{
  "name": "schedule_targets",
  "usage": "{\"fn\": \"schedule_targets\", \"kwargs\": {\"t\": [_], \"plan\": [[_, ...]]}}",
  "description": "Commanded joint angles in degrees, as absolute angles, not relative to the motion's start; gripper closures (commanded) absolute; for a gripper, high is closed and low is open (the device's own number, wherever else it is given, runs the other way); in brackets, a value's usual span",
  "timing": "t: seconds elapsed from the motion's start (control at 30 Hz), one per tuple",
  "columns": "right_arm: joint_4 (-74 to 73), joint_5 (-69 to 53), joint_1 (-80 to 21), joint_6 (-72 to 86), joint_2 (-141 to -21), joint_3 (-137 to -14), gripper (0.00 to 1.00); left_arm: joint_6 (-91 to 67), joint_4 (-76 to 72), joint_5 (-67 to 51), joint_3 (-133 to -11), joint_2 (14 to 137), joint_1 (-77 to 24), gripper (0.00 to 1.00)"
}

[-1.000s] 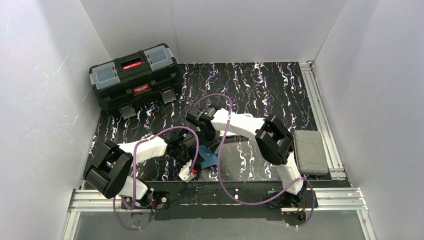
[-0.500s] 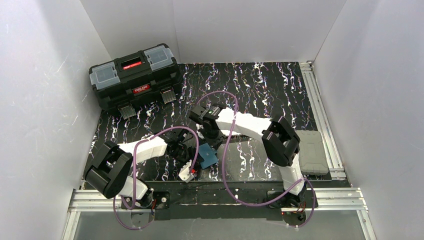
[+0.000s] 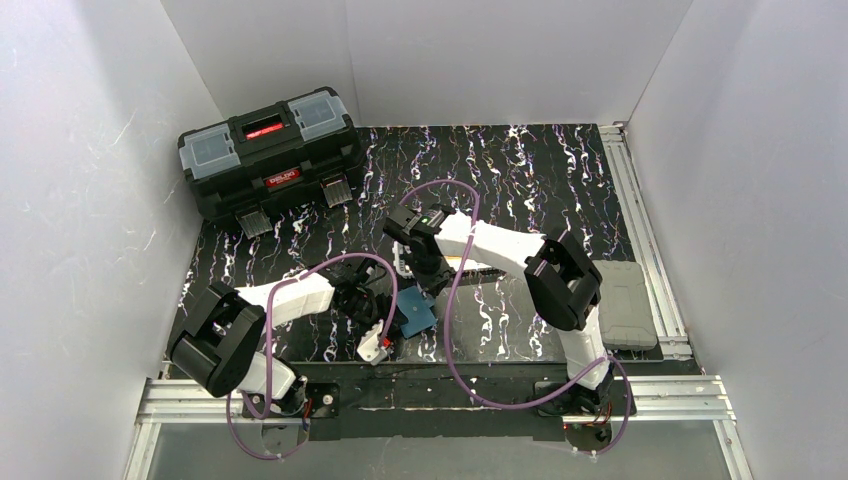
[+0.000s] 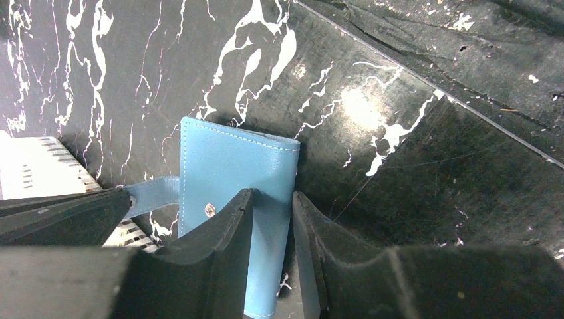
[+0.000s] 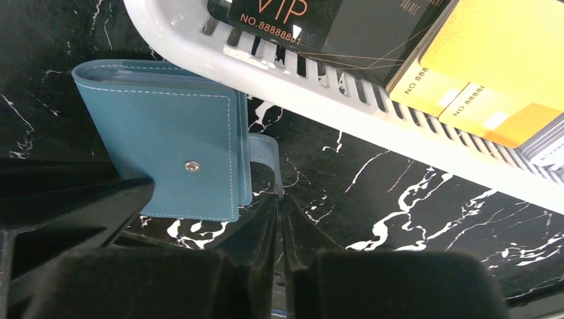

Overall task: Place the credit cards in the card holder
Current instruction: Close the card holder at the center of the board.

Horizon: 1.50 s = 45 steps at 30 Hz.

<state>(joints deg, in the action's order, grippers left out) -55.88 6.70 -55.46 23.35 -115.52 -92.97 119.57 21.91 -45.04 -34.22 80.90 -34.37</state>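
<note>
Right wrist: right gripper (image 5: 279, 203) pinches the tab (image 5: 266, 147) of the holder (image 5: 159, 146), left gripper (image 4: 273, 197) clamps its opposite edge, at the near counter (image 3: 520, 170) edge.

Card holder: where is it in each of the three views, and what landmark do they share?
Top external: card holder near the front edge, between the arms.
Left wrist: card holder, centre.
Right wrist: card holder, upper left.
Shared landmark: white basket beside it.
</note>
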Motion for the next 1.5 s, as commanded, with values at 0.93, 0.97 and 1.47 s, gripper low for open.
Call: {"fn": "schedule_targets", "kwargs": {"t": [0.93, 0.97, 1.47], "plan": [[-50.85, -10.01, -55.46, 16.29, -117.0, -91.6, 0.99, 120.5, 26.85, -44.82, -33.56, 80.52, -34.76, 0.74], [-50.76, -10.28, -55.46, 16.16, -117.14, -91.53, 0.99, 120.51, 26.86, -44.82, -33.57, 80.51, -34.8, 0.74], [-49.54, -12.58, -55.55, 15.76, -118.43, -91.78, 0.99, 120.97, 27.38, -44.72, -33.67, 80.6, -34.8, 0.74]]}}
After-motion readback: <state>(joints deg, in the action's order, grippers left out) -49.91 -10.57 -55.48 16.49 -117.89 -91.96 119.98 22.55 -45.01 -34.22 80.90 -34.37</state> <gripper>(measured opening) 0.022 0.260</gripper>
